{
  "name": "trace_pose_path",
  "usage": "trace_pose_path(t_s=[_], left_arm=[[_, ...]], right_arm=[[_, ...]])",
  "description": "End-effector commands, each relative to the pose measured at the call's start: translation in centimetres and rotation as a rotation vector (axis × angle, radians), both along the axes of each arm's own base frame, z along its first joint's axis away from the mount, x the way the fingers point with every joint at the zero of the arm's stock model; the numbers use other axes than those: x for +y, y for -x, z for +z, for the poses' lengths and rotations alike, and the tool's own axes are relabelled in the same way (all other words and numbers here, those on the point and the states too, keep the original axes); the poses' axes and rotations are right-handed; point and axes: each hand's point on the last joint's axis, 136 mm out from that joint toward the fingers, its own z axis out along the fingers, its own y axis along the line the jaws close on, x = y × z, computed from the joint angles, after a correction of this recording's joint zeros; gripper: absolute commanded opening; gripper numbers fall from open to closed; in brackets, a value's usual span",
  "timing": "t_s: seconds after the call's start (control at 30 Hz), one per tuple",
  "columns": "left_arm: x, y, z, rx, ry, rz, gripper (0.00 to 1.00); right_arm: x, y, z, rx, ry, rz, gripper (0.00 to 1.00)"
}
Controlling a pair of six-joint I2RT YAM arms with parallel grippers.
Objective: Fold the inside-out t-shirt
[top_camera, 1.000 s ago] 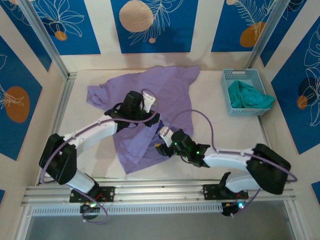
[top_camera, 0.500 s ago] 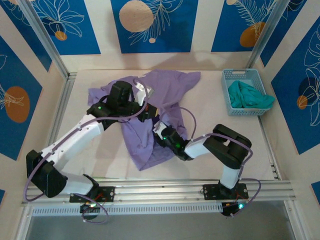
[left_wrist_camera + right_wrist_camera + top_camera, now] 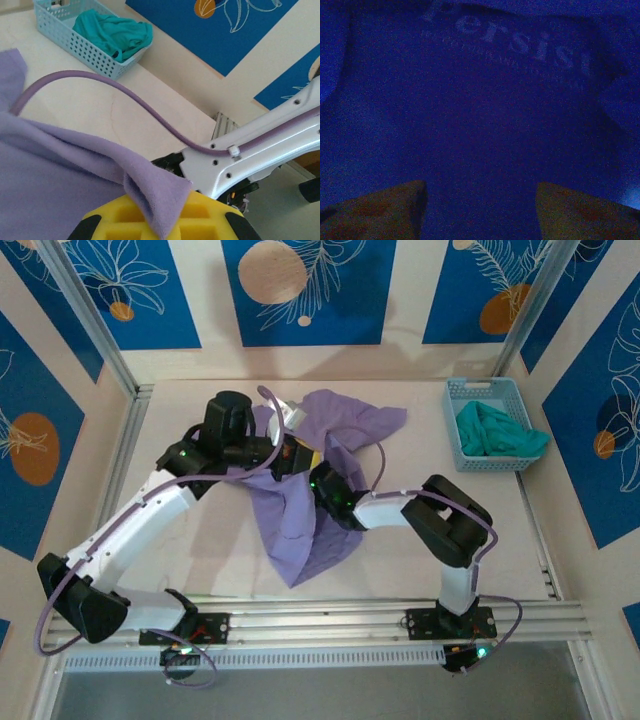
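Note:
The lavender inside-out t-shirt [image 3: 300, 525] lies bunched in the middle of the table, its far part lifted. My left gripper [image 3: 293, 452] is shut on a fold of it. In the left wrist view the pinched purple fold [image 3: 160, 195] sticks out over the yellow pads [image 3: 215, 215] of the left gripper [image 3: 160, 222]. My right gripper [image 3: 316, 480] reaches in under the raised cloth. The right wrist view is dark: shirt fabric [image 3: 480, 110] with faint white lettering [image 3: 520, 42] hangs before the right gripper [image 3: 480, 210], whose fingers [image 3: 385, 210] stand apart, open.
A light blue basket [image 3: 455, 390] holding a teal-green garment [image 3: 495, 430] stands at the far right of the table; the basket [image 3: 65, 42] and garment [image 3: 112, 32] also appear in the left wrist view. The right arm's purple cable [image 3: 100, 82] arcs over the shirt.
The left gripper has lifted its fold higher, drawing the shirt together. The right gripper has pushed left and inward under the cloth, and its fingers have spread.

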Motion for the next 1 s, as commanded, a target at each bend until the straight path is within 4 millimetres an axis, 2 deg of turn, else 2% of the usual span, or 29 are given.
trace_pose_path(t_s=[0.0,0.17,0.3,0.57,0.6,0.7,0.77,0.83,0.87,0.97], left_arm=[[-1.1,1.6,6.1,-0.094,0.124,-0.097,0.00],[-2.1,2.3,10.9,-0.163,0.193,-0.147,0.00],[-1.9,2.4,14.0,-0.231,0.219,-0.145,0.00],[0.2,0.3,18.8,-0.372,0.228,-0.007,0.00],[0.5,0.1,19.2,-0.381,0.232,0.012,0.00],[1.8,-1.3,19.3,-0.397,0.226,0.096,0.00],[3.0,-2.7,18.5,-0.397,0.205,0.179,0.00],[4.4,-4.7,17.0,-0.385,0.163,0.288,0.00],[5.4,-5.8,15.8,-0.374,0.135,0.347,0.00],[8.1,-8.8,11.9,-0.319,0.054,0.500,0.00]], right_arm=[[-0.5,-0.1,-2.3,0.129,0.053,-0.055,0.65],[-1.6,-1.2,-4.5,0.343,0.095,-0.166,0.76],[-2.5,-1.1,-6.1,0.451,0.129,-0.225,0.78],[-3.8,0.1,-7.7,0.637,0.175,-0.257,0.78],[-3.8,0.1,-7.6,0.644,0.172,-0.252,0.74],[-3.6,0.0,-7.5,0.680,0.141,-0.232,0.40],[-3.4,-0.2,-6.8,0.682,0.111,-0.202,0.17],[-3.2,-0.4,-5.3,0.646,0.075,-0.163,0.03],[-3.1,-0.5,-4.0,0.618,0.049,-0.146,0.00],[-2.6,-0.4,0.2,0.555,-0.064,-0.084,0.00]])
